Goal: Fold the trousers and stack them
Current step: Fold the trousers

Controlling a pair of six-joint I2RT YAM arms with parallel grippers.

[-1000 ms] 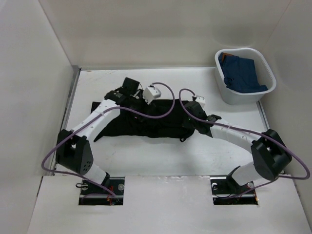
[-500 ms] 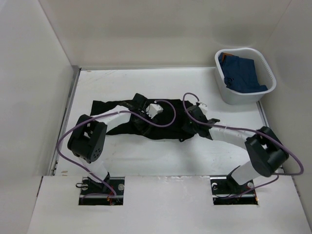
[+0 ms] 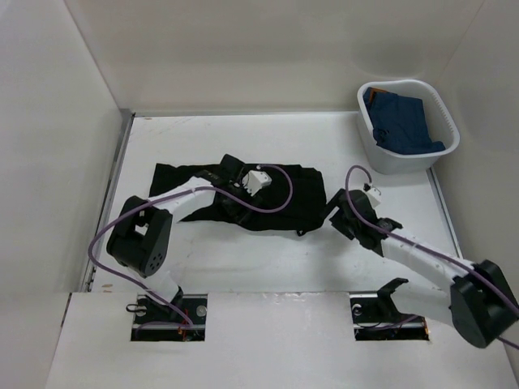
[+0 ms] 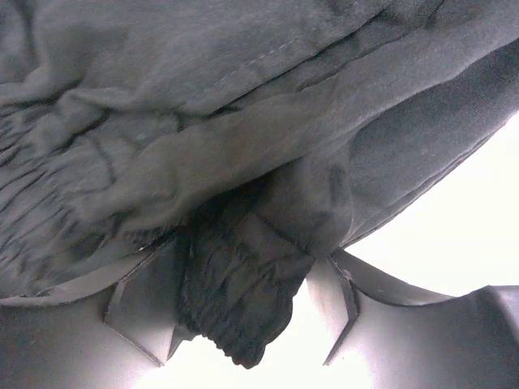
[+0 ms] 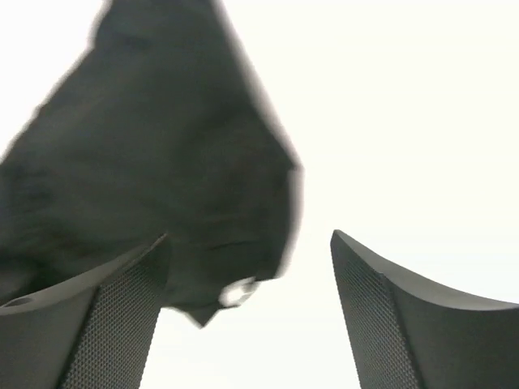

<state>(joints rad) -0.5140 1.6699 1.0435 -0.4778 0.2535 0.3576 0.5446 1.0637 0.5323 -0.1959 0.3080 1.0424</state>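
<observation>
The black trousers lie folded in a flat band across the middle of the white table. My left gripper is down on their middle part. In the left wrist view a thick gathered bunch of the trousers sits pinched between the fingers of the left gripper. My right gripper is just off the trousers' right edge, over bare table. In the right wrist view the right gripper stands wide open with nothing held, and a corner of the trousers lies ahead of its left finger.
A white basket with a blue garment in it stands at the back right corner. White walls close in the table on the left, back and right. Purple cables loop off both arms.
The right gripper has opened, let go of the trousers and pulled back to the right. The left gripper came down over the middle of the trousers with fabric in it.
</observation>
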